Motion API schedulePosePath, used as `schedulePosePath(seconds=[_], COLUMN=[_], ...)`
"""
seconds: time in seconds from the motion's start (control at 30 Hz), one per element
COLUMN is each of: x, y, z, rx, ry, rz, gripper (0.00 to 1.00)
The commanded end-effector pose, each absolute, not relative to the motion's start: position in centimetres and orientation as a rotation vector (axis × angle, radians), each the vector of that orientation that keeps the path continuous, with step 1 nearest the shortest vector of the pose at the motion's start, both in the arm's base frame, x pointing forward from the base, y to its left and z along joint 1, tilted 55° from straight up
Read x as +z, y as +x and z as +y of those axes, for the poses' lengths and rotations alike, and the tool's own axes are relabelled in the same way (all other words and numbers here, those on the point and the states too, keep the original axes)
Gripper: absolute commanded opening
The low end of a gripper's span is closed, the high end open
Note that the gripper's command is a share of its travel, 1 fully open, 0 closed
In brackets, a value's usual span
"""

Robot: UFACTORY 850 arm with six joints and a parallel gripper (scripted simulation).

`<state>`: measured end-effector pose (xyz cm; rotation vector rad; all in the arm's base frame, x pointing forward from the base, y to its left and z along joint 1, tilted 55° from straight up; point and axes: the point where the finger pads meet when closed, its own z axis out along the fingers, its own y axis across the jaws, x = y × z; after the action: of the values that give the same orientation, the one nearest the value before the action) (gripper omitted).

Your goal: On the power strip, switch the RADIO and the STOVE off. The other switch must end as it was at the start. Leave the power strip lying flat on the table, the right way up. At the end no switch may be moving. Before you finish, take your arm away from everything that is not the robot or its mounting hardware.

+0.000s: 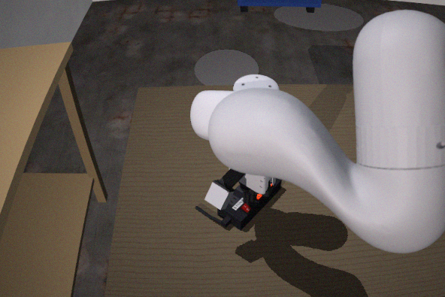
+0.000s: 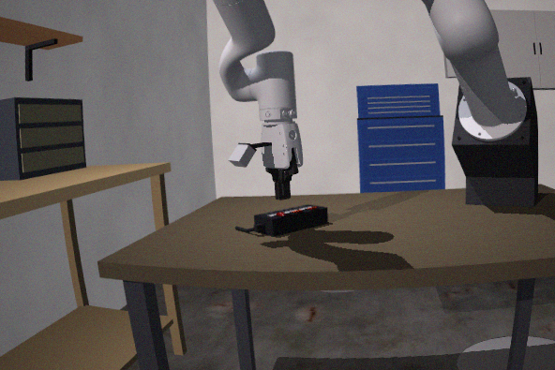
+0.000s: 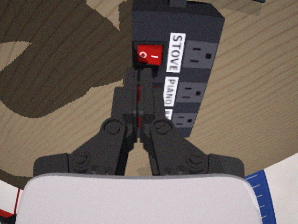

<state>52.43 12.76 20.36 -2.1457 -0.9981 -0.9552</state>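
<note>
A black power strip (image 2: 291, 219) lies flat on the brown table, right way up, with its cord stub at its left end. It also shows in the overhead view (image 1: 240, 204) and the wrist view (image 3: 174, 63). Its red STOVE switch (image 3: 149, 55) sits beside a white STOVE label (image 3: 176, 52). A second label (image 3: 169, 91) lies below it; its switch and the third are hidden behind my fingers. My gripper (image 2: 282, 194) is shut and empty, hovering a little above the strip's left part. In the wrist view its fingertips (image 3: 140, 123) point down over the row of switches.
The arm's black base (image 2: 497, 151) stands on the table's right back part. A wooden shelf unit (image 2: 70, 179) with a drawer box (image 2: 42, 137) stands left of the table. A blue cabinet (image 2: 400, 139) stands behind. The arm's shadow (image 2: 342, 249) falls right of the strip.
</note>
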Motion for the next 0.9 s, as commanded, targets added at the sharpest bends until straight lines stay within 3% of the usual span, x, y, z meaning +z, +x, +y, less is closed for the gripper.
schedulePosePath(seconds=[0.0, 0.17, 0.37, 0.87], x=[20.4, 19.9, 14.4, 13.9], y=[52.5, 52.1, 48.0, 47.6], z=[12.7, 12.3, 8.4, 8.1], rx=[-0.957, -0.956, -0.956, -0.957], ry=[-2.146, -2.146, -2.146, -2.146], rz=[-0.998, -0.999, -0.998, -0.998], gripper=[0.0, 0.0, 0.0, 0.0])
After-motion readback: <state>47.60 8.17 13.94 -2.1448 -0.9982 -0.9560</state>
